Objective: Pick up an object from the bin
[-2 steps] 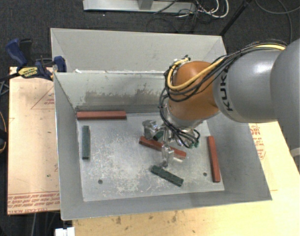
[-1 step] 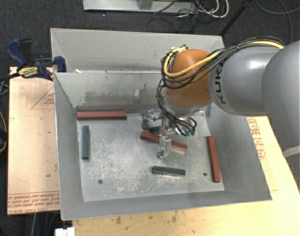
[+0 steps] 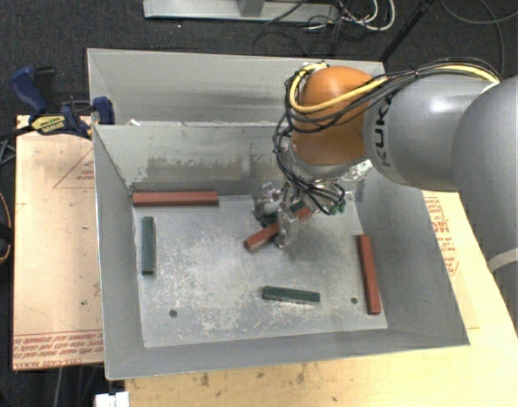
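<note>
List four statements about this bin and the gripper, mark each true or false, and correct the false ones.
1. A long red-brown bar lies along the back wall of the bin. True.
2. Two green bars lie in the bin, one by the left wall and one near the front. True.
3. The gripper is over the green bar by the left wall. False: it is near the bin's middle, at a short red block.
4. The red bar on the right lies parallel to the back wall. False: it runs front to back, along the right wall.
</note>
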`<state>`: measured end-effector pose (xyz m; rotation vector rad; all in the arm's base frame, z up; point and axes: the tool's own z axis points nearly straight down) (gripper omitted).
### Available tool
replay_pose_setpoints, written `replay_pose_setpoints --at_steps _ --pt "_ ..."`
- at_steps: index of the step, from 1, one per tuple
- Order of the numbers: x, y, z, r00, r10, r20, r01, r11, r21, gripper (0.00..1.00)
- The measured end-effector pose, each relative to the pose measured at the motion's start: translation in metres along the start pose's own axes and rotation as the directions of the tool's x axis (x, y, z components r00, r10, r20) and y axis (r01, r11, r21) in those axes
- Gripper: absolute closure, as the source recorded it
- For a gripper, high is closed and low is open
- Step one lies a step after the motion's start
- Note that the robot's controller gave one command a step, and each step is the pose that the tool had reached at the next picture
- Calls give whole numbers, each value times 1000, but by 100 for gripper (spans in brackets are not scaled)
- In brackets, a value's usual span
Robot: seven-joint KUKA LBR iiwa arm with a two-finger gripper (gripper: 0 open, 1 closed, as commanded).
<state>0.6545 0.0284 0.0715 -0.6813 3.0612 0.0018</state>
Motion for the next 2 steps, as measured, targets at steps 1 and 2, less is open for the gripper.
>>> replay_pose_setpoints --at_steps 1,2 --pt "0 0 0 1000 0 0 0 1000 0 100" --pt "14 20 -215 1000 13 -4 -13 1000 -1 100"
